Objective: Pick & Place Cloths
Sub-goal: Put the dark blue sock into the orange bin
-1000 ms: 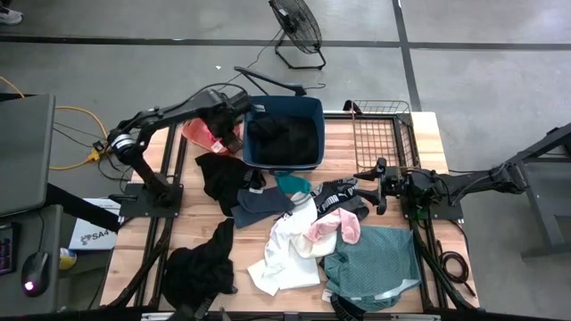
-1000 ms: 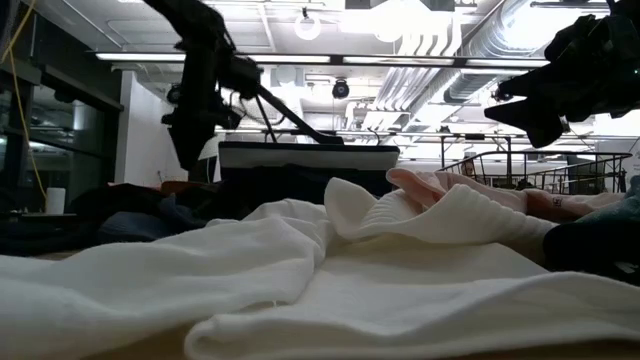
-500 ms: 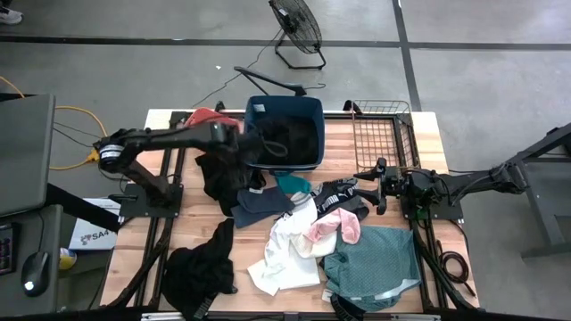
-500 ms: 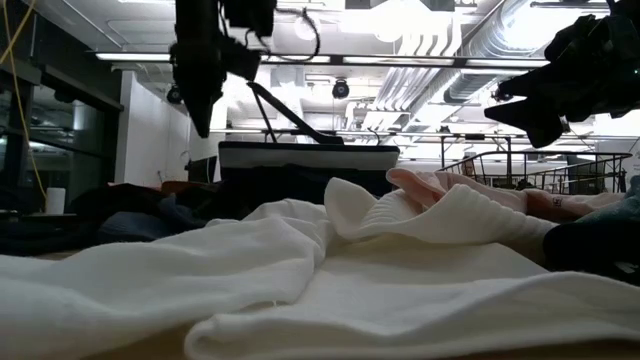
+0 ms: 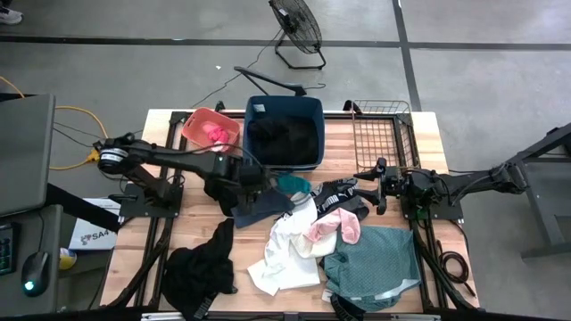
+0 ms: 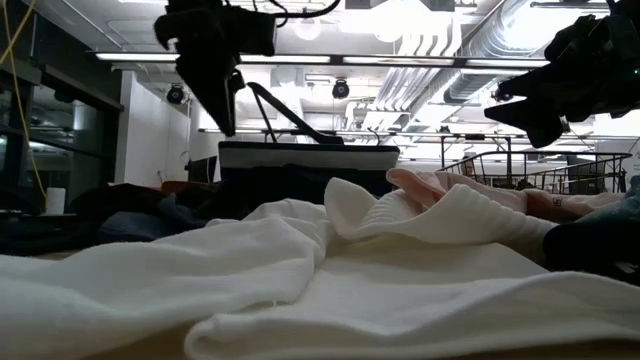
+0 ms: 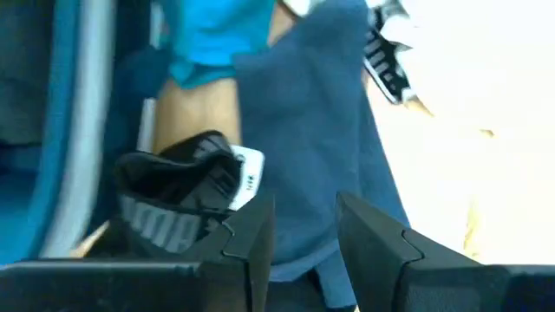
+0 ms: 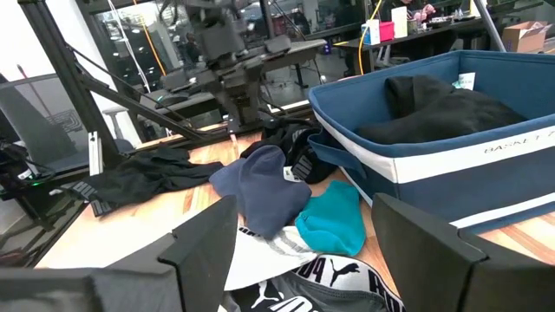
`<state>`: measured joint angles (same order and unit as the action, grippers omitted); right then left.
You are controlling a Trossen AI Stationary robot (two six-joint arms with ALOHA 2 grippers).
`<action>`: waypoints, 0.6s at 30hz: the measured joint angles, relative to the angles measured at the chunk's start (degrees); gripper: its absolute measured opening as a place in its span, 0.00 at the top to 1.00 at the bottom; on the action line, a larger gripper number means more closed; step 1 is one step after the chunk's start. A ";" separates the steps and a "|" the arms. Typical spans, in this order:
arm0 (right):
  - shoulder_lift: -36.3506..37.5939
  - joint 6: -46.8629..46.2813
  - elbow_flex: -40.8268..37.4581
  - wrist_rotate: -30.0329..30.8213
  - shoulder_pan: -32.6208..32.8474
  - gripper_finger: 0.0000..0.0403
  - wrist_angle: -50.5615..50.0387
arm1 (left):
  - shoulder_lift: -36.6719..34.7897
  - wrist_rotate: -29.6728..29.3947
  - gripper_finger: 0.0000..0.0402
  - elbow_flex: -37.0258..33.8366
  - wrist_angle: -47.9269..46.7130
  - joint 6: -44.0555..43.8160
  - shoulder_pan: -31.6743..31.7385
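Note:
Cloths lie scattered over the table: a black one (image 5: 223, 178), a navy one (image 5: 259, 203), a small teal one (image 5: 292, 185), a black-and-white patterned one (image 5: 343, 194), white (image 5: 290, 250), pale pink (image 5: 337, 227), a large teal-green one (image 5: 375, 263) and another black one (image 5: 201, 267). My left gripper (image 5: 254, 174) hangs open above the navy cloth (image 7: 321, 156), beside a black garment with a white label (image 7: 182, 199); it stands well above the table (image 6: 222, 115). My right gripper (image 5: 361, 187) waits open and raised by the patterned cloth (image 8: 338, 282).
The navy tub (image 5: 284, 132) at the far side holds black cloths. An orange basin (image 5: 211, 129) to its left holds something pink. A wire basket (image 5: 384, 129) stands at the far right. Bare wood shows at the near left corner.
My left gripper has swung from beside the basin and the tub's left wall toward the table's near edge, ending over the black and navy cloths in front of the tub. The basin, covered by the arm before, now shows whole. The cloths have kept still.

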<state>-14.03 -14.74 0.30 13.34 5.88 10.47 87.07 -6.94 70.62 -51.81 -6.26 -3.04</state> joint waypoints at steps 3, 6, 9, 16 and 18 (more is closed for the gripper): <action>0.01 0.01 0.00 0.00 0.01 0.36 -0.01 | 0.00 -0.06 0.70 -2.05 2.83 0.30 -1.65; 0.01 0.00 -0.01 0.00 0.00 0.36 -0.01 | 0.00 -0.34 0.70 -4.39 5.99 0.36 -2.40; 0.01 0.00 -0.01 0.02 0.00 0.36 0.01 | 0.00 -0.65 0.70 -6.98 9.48 -0.36 -2.37; 0.01 0.00 0.01 0.02 0.01 0.36 -0.01 | 0.02 -0.65 0.55 -13.27 18.44 -1.47 -2.26; -0.01 0.00 0.00 0.02 -0.01 0.36 0.01 | 0.02 -0.63 0.48 -14.85 20.77 -0.47 -2.26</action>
<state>-14.04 -14.74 0.30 13.37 5.87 10.48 87.09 -7.57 55.78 -31.04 -6.73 -5.30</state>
